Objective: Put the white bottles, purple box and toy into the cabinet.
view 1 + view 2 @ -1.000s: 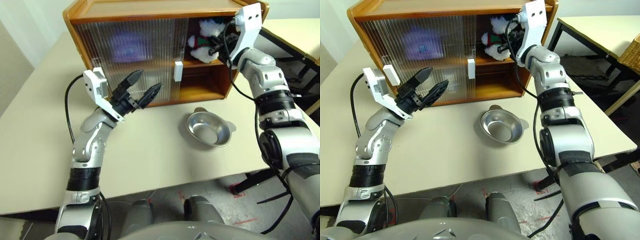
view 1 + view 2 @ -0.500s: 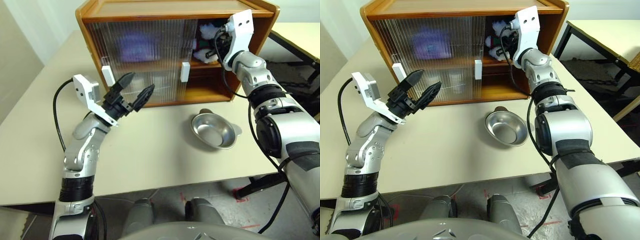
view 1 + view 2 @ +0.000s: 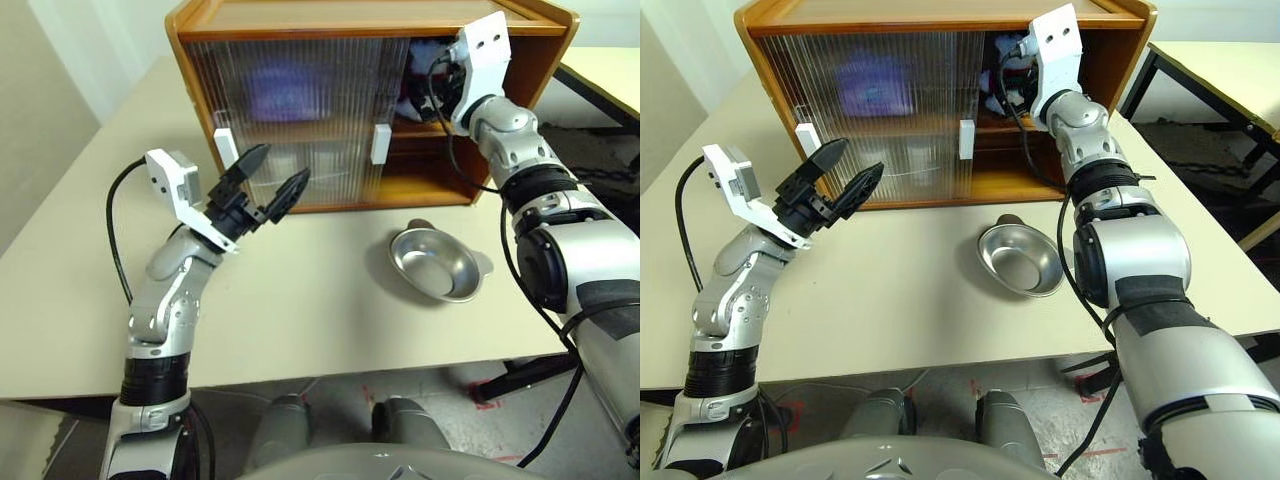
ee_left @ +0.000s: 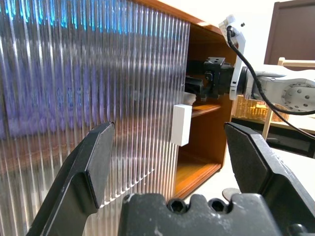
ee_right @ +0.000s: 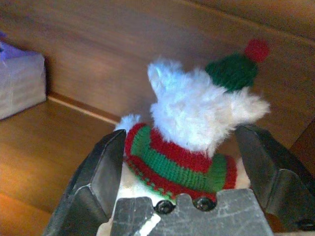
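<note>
**A:** On the beige table (image 3: 330, 300): big orange-brown cabinet (image 3: 300, 20), ribbed sliding doors (image 3: 300, 130) pushed left, right side open. Purple box (image 3: 285, 92) blurry behind the doors on the upper shelf, also seen in the right wrist view.

**B:** Yep. Steel bowl (image 3: 437, 263) out front on the table. Right gripper (image 5: 183, 162) up on that shelf, fingers spread, toy (image 5: 194, 130) sitting between them. Left gripper (image 3: 272, 180) wide apart too, hanging empty before the doors.
</note>
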Tool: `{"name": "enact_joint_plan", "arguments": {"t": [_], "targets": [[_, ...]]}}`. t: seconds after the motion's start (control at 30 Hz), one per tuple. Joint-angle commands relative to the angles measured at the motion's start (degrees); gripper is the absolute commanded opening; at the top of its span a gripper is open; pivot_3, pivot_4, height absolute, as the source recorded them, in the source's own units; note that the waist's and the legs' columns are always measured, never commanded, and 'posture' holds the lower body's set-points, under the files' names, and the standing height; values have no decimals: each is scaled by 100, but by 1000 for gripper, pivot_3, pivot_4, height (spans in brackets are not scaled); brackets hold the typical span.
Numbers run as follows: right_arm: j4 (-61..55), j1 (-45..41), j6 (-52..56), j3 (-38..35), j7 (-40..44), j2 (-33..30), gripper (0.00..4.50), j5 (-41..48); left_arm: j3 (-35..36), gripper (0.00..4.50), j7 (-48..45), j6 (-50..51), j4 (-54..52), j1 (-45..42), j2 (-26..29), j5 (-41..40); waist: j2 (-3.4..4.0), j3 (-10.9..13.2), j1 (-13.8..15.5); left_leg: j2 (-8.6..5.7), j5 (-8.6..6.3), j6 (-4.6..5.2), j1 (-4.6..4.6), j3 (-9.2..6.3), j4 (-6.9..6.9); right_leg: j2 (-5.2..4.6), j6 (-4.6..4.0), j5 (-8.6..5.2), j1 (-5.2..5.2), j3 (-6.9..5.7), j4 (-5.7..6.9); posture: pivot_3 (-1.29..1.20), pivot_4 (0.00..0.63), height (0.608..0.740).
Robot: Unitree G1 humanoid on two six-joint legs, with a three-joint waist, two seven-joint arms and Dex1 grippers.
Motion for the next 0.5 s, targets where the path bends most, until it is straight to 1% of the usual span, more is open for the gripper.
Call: {"name": "enact_joint_plan", "arguments": {"t": [0.03,0.13,0.23,0.37,0.5], "targets": [[-512,190,37,-55,113,-148,4484,78,-134,4500,-131,-28,274,-137,-36,15,1,0,-14,0,0,0,0,2,-2,0,0,0,-1,1,0,125,0,740],[-1180,531,274,-81,218,-176,4484,167,-174,4500,-210,-65,427,-246,-72,18,1,0,-39,0,0,0,0,2,-7,0,0,0,-2,1,-2,106,0,740],[-2545,1217,866,-103,322,-185,4484,345,-232,4500,-300,-86,568,-351,-118,19,0,-2,-84,0,0,0,0,2,-13,0,0,0,-3,2,-3,69,0,740],[-4621,2299,1919,-93,535,-155,4484,704,-257,4500,-428,-96,739,-456,-139,19,2,-2,-178,-1,0,0,-3,0,-16,-3,2,1,-6,3,0,41,0,740],[-6126,3166,2669,-132,532,-121,4484,975,-291,4500,-551,-113,893,-554,-156,27,4,-3,-303,-1,0,0,0,0,-15,-3,3,1,-5,3,3,13,0,740]]}}
